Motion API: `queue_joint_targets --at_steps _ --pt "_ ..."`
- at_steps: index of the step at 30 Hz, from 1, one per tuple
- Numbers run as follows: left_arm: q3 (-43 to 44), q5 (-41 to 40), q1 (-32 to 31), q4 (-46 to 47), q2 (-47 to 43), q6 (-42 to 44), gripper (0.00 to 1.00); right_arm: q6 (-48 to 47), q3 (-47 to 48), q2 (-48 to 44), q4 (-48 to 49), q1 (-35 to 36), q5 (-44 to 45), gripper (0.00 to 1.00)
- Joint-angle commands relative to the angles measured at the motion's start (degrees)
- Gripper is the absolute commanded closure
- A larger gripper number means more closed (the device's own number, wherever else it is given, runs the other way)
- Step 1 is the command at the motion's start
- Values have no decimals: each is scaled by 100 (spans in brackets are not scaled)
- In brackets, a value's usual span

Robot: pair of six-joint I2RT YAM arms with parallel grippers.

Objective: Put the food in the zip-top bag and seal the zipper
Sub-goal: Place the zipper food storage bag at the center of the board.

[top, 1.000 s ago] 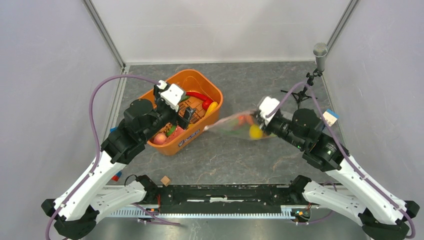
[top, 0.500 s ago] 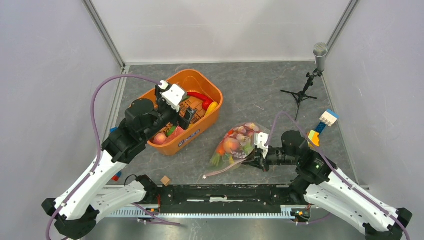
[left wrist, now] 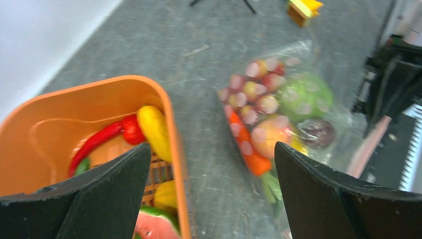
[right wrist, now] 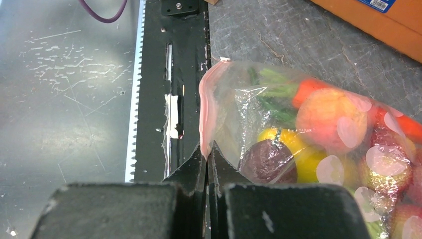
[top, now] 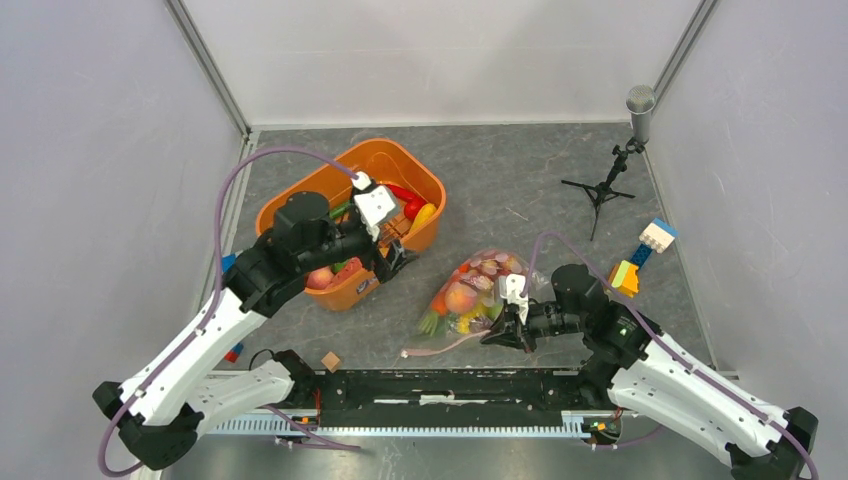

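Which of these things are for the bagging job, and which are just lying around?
For the job: zip-top bag; food inside it and more in the orange tub; pink zipper, pinched by the right end effector.
Lying about: building blocks; microphone stand; small wooden cube.

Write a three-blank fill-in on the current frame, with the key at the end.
The right gripper is shut on the zip-top bag's pink ____.
The left gripper hangs open by the rim of the ____ tub.
The green melon lies inside the ____.
Missing words: zipper; orange; bag.
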Motion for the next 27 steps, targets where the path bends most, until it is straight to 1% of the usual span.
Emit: queue_joint_targets --at_steps 1,2,3,4,6,9,10,14,17,19,25,27 --pt "-146 1448 8 -121 196 -152 2 -194 237 -20 -10 32 -296 98" --pt "-180 1509 8 -116 220 -186 3 -212 234 4 -19 35 -306 97" --pt "-208 1514 8 -123 226 -202 3 -228 234 21 -31 31 -326 93" --pt "-233 1489 8 -121 223 -196 3 -250 241 42 -50 36 -372 88" --pt "-255 1434 7 -122 200 -152 3 -332 276 63 -128 33 -394 83" --pt "-264 1364 8 -138 178 -92 3 -389 349 72 -188 33 -402 67" --pt "-264 1355 8 -139 182 -85 2 -404 363 76 -193 30 -435 66" --pt "-282 1356 8 -156 217 -41 2 -462 392 114 -222 33 -483 52" --pt "-282 1351 8 -220 248 -8 2 -503 410 109 -236 31 -548 44" --pt "-286 1347 8 -248 257 2 2 -527 423 114 -227 30 -545 41" --pt "-274 1370 8 -300 289 55 2 -545 418 195 -209 30 -625 38" --pt "-264 1354 4 -322 291 68 2 -556 425 140 -123 30 -763 34"
